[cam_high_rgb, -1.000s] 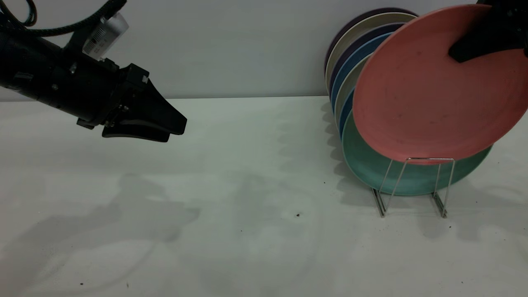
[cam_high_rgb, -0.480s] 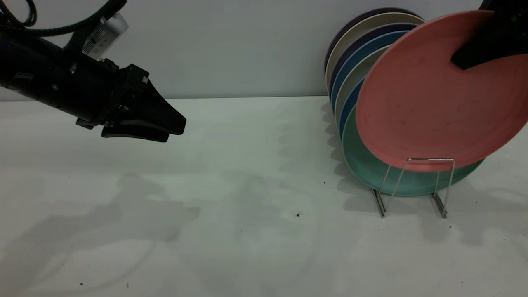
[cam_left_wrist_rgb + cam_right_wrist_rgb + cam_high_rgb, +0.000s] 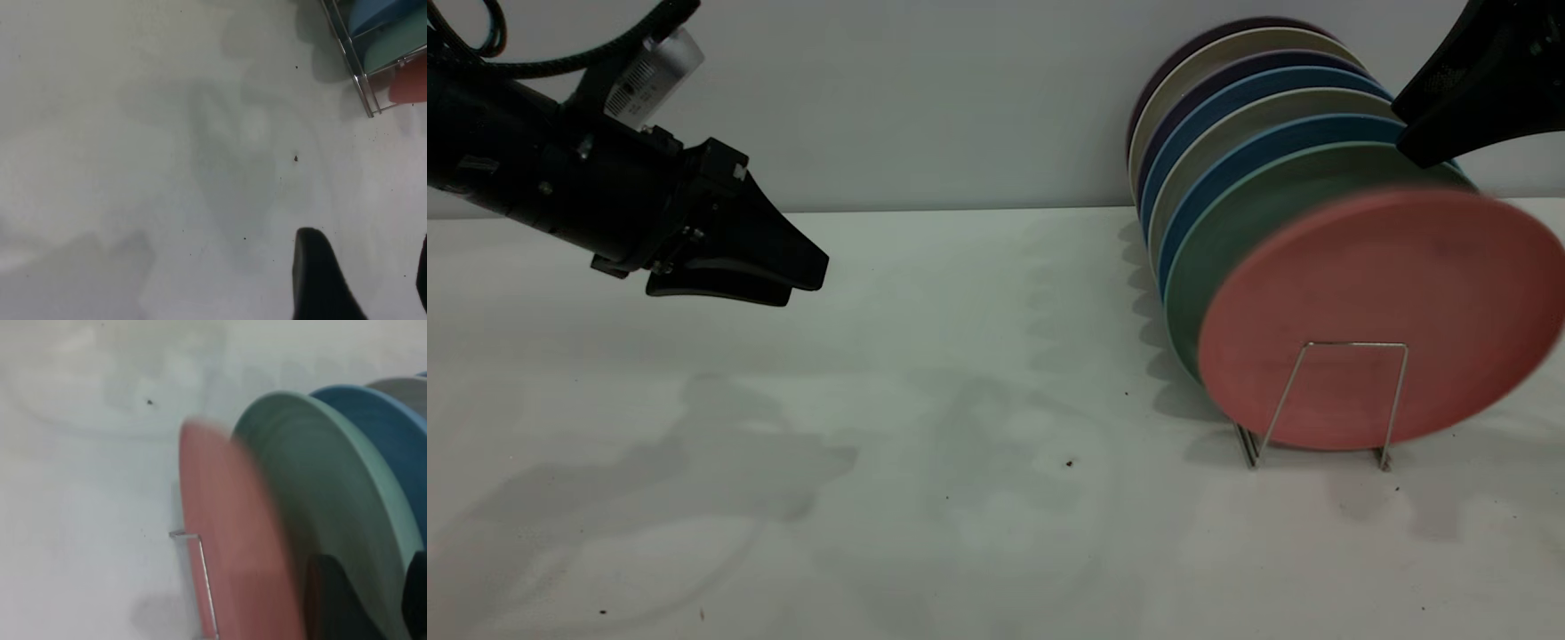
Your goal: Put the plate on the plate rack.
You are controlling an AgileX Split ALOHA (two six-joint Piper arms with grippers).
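The salmon-pink plate (image 3: pixel 1378 293) stands blurred in the front slot of the wire plate rack (image 3: pixel 1356 344), behind the front loop and leaning forward, away from the mint-green plate (image 3: pixel 1227 231). My right gripper (image 3: pixel 1432 124) is open just above the plate's upper edge and holds nothing. In the right wrist view the plate (image 3: pixel 227 540) is beside the rack wire (image 3: pixel 203 580), and the right gripper (image 3: pixel 373 587) stands apart from it. My left gripper (image 3: pixel 783 276) hovers open and empty over the table at the left. The left wrist view shows the rack's rail (image 3: pixel 347 50) and a bit of the plate (image 3: pixel 410 80).
Several other plates fill the rack behind the pink one, among them blue ones (image 3: pixel 1254 89) and a cream one (image 3: pixel 1200 62), close to the back wall. The white table (image 3: pixel 960 444) lies between the two arms.
The pink plate has left the right gripper and dropped down into the rack's front slot, in front of the green plate. The right gripper stays above. The left arm has not moved.
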